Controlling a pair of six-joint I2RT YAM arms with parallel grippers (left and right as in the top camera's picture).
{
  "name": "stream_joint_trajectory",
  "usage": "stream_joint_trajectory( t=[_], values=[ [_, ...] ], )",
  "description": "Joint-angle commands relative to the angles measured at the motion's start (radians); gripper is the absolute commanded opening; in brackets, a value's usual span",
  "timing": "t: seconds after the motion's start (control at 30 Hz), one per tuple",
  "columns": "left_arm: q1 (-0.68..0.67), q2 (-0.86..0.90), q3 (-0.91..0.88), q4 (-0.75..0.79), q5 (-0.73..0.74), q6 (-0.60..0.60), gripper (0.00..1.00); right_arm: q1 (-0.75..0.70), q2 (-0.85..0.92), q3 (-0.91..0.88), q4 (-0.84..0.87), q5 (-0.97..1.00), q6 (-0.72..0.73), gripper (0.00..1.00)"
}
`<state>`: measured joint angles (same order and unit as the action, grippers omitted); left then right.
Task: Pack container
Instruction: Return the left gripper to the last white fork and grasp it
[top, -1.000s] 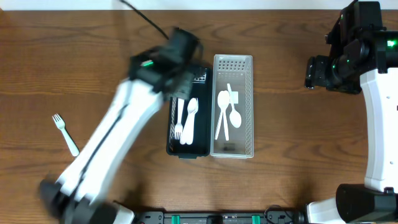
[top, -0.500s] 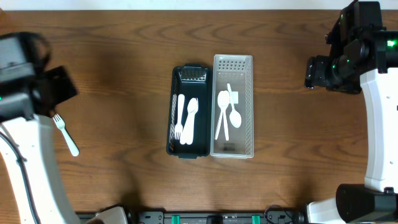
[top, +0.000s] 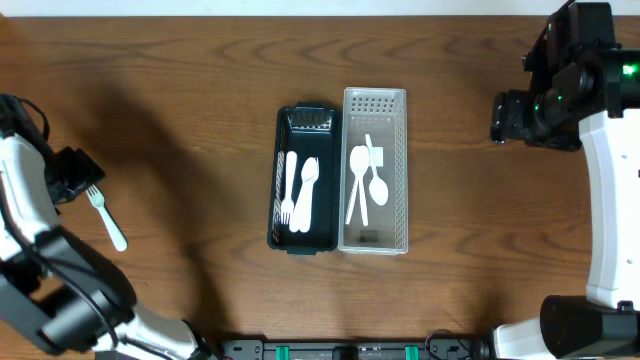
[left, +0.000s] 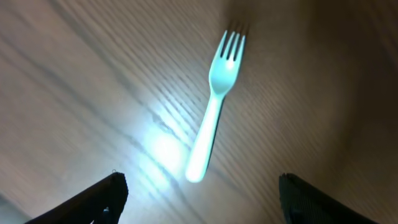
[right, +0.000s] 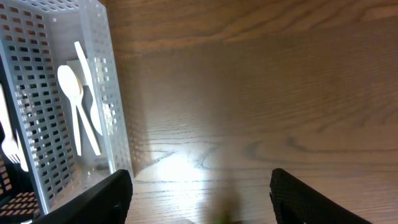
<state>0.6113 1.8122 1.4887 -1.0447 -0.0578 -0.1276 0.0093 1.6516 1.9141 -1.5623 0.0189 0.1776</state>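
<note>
A white plastic fork (top: 106, 214) lies on the wood table at the far left, tines toward the back; the left wrist view shows it (left: 214, 109) lying free. My left gripper (top: 70, 172) hovers above its tine end, open and empty (left: 199, 199). A black container (top: 305, 235) at the centre holds white forks. Beside it on the right a white perforated basket (top: 400, 150) holds white spoons; it also shows in the right wrist view (right: 99, 74). My right gripper (top: 510, 115) is open and empty (right: 199, 199) at the right.
Bare brown wood table (top: 200, 80) lies around the containers. The arm bases stand at the front left and front right edges.
My left arm has swung from over the black container to the far left and now sits over the loose fork. The right arm has not moved.
</note>
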Motion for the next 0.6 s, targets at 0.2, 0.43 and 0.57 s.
stream_joint_trajectory(
  t=[0.2, 0.43, 0.57],
  values=[
    [0.012, 0.19, -0.003, 0.039, 0.029, 0.047, 0.81, -0.009, -0.015, 0.006, -0.001, 0.007, -0.01, 0.74],
    [0.012, 0.294, -0.004, 0.07, 0.126, 0.121, 0.8, -0.009, -0.015, 0.006, -0.001, 0.007, 0.001, 0.74],
    [0.012, 0.329, -0.005, 0.082, 0.134, 0.128, 0.8, -0.009, -0.015, 0.006, -0.002, 0.007, 0.009, 0.73]
  ],
)
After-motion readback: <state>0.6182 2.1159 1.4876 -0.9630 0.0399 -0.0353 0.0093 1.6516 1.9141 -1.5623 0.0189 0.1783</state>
